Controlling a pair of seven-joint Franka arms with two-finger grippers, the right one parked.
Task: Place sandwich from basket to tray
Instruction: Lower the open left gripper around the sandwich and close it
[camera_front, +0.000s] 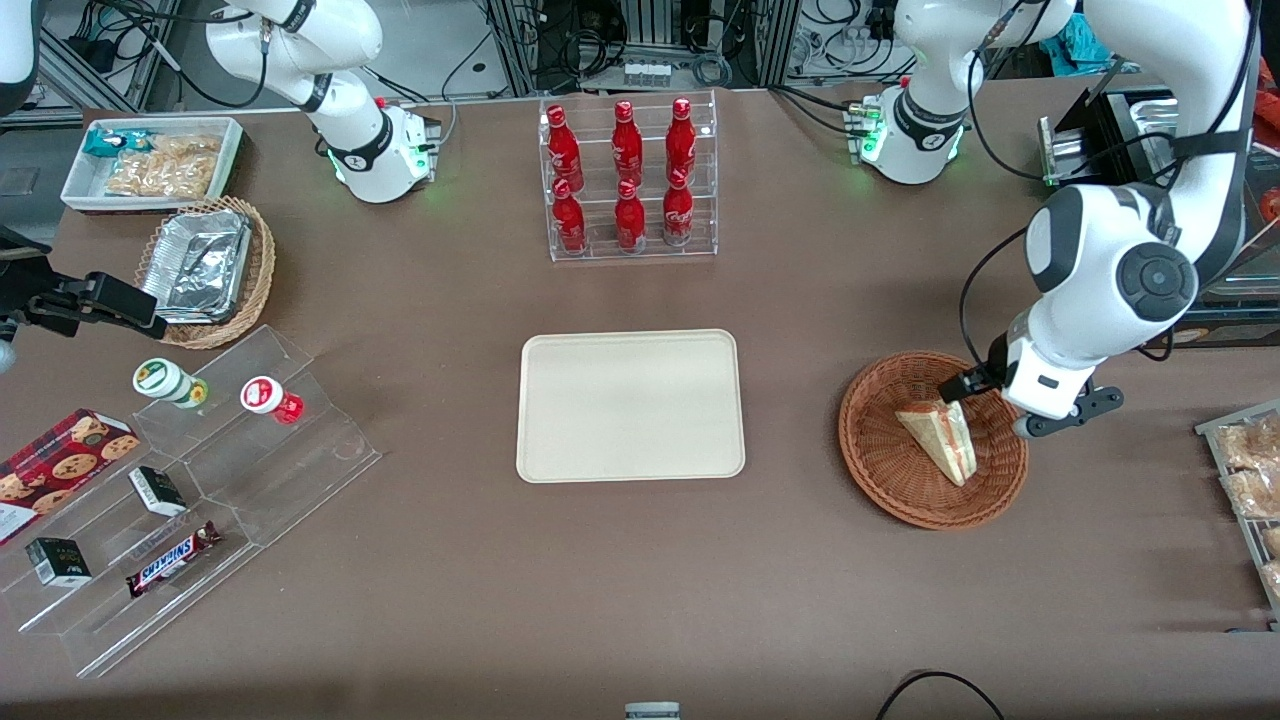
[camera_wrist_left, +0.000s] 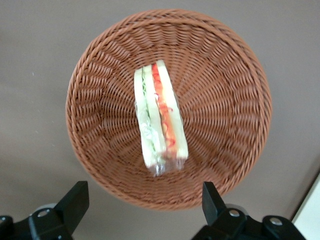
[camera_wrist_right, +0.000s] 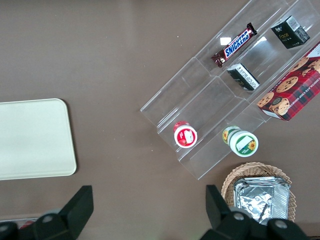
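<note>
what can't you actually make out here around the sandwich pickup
- Gripper above the basket, fingers open: in the front view the arm's own wrist hides the fingertips, so their height over the sandwich is unclear.
- Sandwich underside: hidden in both views, resting on the wicker.
- Tray: cut off by the edge in the right wrist view.

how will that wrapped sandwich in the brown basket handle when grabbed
The sandwich is soft white bread, so it will probably squash under a firm pinch. Its clear wrap looks slick and may slip. It lies alone in the basket, probably light. The end effector hangs open above it.
</note>
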